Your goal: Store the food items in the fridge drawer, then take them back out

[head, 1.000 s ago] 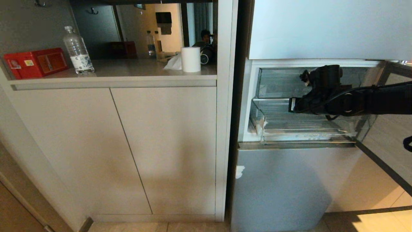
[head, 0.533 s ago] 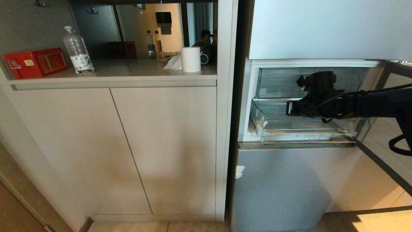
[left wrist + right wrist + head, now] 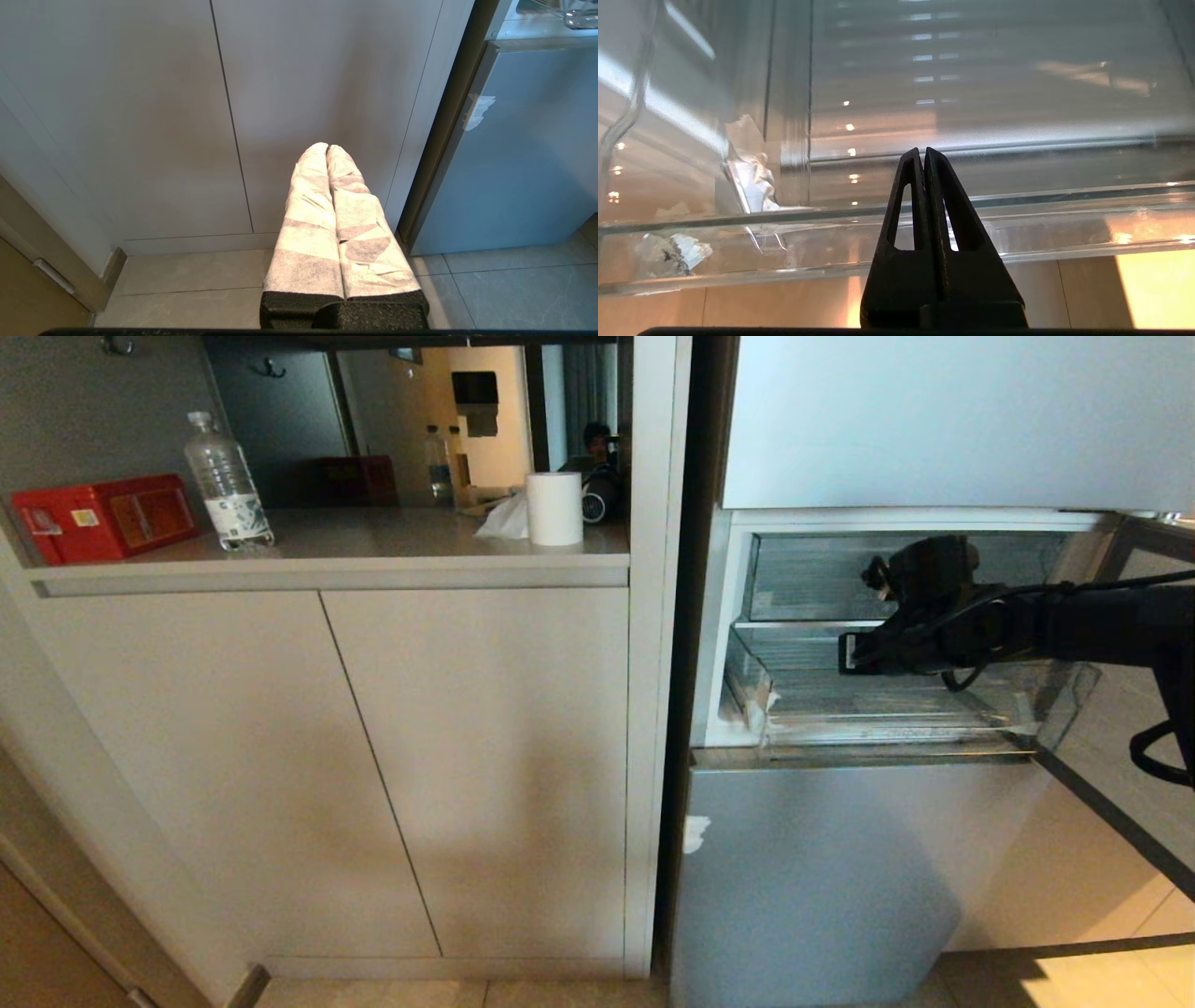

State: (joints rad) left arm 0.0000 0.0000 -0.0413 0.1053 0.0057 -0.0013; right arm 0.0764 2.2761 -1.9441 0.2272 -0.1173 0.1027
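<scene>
Countertop (image 3: pixel 373 537): one bottle (image 3: pixel 227 483), one red box (image 3: pixel 101 517).

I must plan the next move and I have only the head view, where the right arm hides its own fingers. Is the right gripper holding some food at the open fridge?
Observer: No. In the right wrist view the right gripper is shut, fingers pressed together with nothing between them.
Operator: Is any red food in the drawer?
Observer: That view looks through the clear wall of the fridge drawer; no red item shows in the part it covers.
Operator: And the left arm?
Observer: The left gripper is shut and hangs low, facing the cabinet doors near the floor tiles.
</scene>
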